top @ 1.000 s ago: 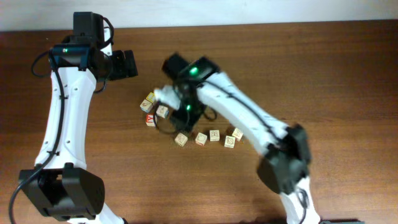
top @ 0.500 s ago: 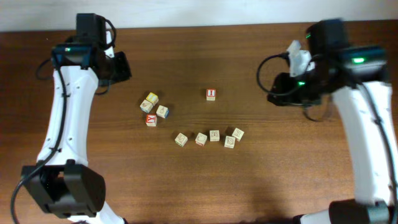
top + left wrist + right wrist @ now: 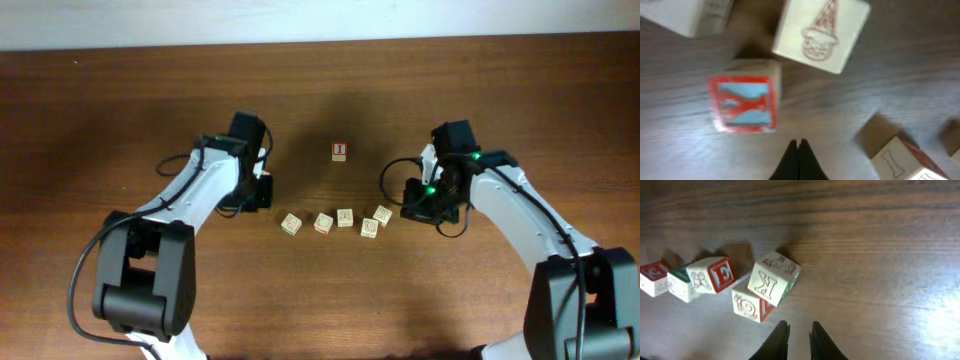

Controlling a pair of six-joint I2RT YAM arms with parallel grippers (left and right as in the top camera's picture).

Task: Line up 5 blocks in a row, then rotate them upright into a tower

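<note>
Five pale lettered blocks lie in a loose row: [image 3: 291, 224], [image 3: 323, 222], [image 3: 345, 217], [image 3: 369, 228], [image 3: 383, 214]. My right gripper [image 3: 407, 205] hovers just right of that row. In the right wrist view its fingertips [image 3: 799, 327] stand a narrow gap apart with nothing between them, just short of the K block [image 3: 774, 277] and the snail block [image 3: 751, 305]. My left gripper [image 3: 260, 193] hangs over a second cluster left of the row, hiding it from above. Its jaws [image 3: 799, 145] are shut and empty, close below a red-and-blue Y block [image 3: 744, 97].
A cube with a red-framed pale face and red "I" [image 3: 339, 151] stands alone behind the row. An ice-cream-picture block [image 3: 820, 32] and another block [image 3: 895, 159] lie near the left fingers. The E block [image 3: 712, 275] lies just left of the K block.
Both arms have swung in from the table's sides to the blocks. The left gripper has gone from open to shut; the right gripper's jaws have narrowed.
</note>
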